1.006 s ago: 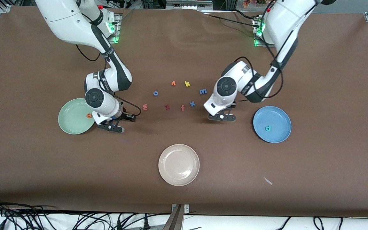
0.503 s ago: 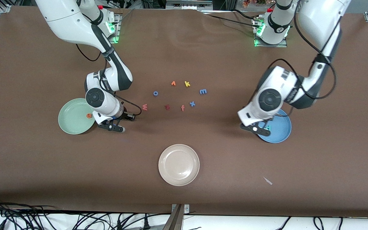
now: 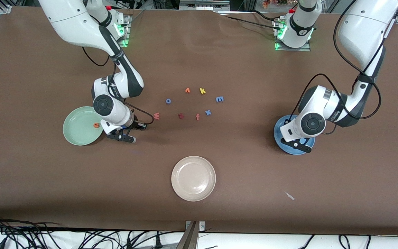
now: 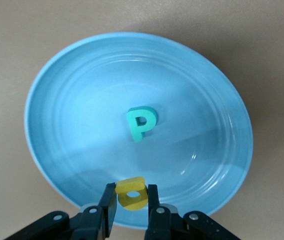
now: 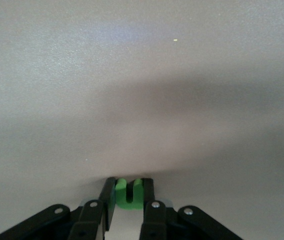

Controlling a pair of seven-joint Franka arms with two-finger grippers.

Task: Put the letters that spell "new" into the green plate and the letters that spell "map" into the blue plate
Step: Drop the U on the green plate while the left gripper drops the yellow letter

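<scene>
Beige plate (image 3: pixel 193 178): nearest the front camera, bare, no part in either word; used here as the landmark.
Left gripper (image 4: pixel 132 200): up over the blue plate (image 3: pixel 283 125), toward the left arm's end from the beige plate; jaws clenched on the yellow "a" (image 4: pixel 131 192).
Blue plate contents: teal "p" (image 4: pixel 141 123) lying flat near the middle, apart from the hanging "a".
Right gripper (image 5: pixel 128 200): low at the surface (image 3: pixel 46 180) just beside the green plate (image 3: pixel 77 128), toward the right arm's end from the beige plate; jaws clamped on the dark green "n" (image 5: pixel 129 192).
Green plate contents: orange "e" (image 3: pixel 96 125) resting near the rim closest to the gripper.
Loose letters: farther from the camera than the beige plate; salmon "w" (image 3: pixel 156 116), dark red "z" (image 3: pixel 181 116), orange "f" (image 3: pixel 197 117), blue "x" (image 3: pixel 207 112) in the nearer row; blue "m" (image 3: pixel 220 99), yellow "k" (image 3: pixel 202 91) and two more farther back.
Step in hand, left: drop the "a". Best lowered close to the plate floor, clear of the "p" and inward of the rim, then released, so the light foam cannot bounce out.
Step in hand, right: lift straight, carry over the rim, set down away from the "e".
Outstanding: "w" and "m".
</scene>
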